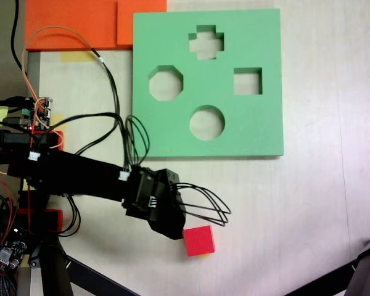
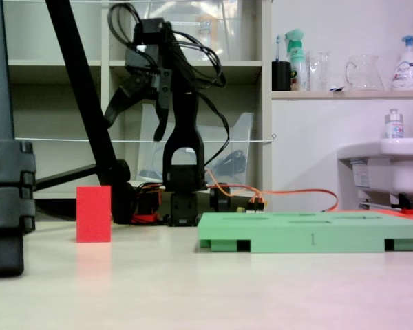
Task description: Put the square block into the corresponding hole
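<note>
The main risk from here is a bad descent onto the square block (image 1: 199,240): in the top-down fixed view the gripper (image 1: 172,229) sits over the cube's left edge rather than its centre, so coming straight down could land a jaw on top of the foam or nudge the cube away across the worktop (image 1: 308,216) instead of straddling it. A skewed pinch would matter later too, since the corresponding hole (image 1: 248,81) looks barely wider than the cube, and a twisted block would likely catch on the rim of the green board (image 1: 172,132) and sit proud. The cube rests on the worktop, well apart from the board, untouched. In the side-on fixed view the arm stands folded high, its gripper (image 2: 127,106) hanging well above the cube (image 2: 93,214) and pointing down and leftward. The jaws are partly spread; they hold nothing.
</note>
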Tool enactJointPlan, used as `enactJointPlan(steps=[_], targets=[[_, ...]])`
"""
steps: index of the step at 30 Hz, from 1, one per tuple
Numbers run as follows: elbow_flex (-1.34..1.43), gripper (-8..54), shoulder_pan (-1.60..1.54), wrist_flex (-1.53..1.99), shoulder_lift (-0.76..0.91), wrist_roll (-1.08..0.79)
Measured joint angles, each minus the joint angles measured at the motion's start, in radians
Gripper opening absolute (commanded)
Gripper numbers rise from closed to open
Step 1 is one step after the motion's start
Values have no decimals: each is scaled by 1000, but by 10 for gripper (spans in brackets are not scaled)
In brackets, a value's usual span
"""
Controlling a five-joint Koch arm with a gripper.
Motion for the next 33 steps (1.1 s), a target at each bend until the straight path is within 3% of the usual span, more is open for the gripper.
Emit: enactJointPlan(steps=[2,13,33], targets=[[-3,522,25,2,-14,-12],[-2,522,74,-23,-273,-84],[8,522,158,-161,-436,-169]])
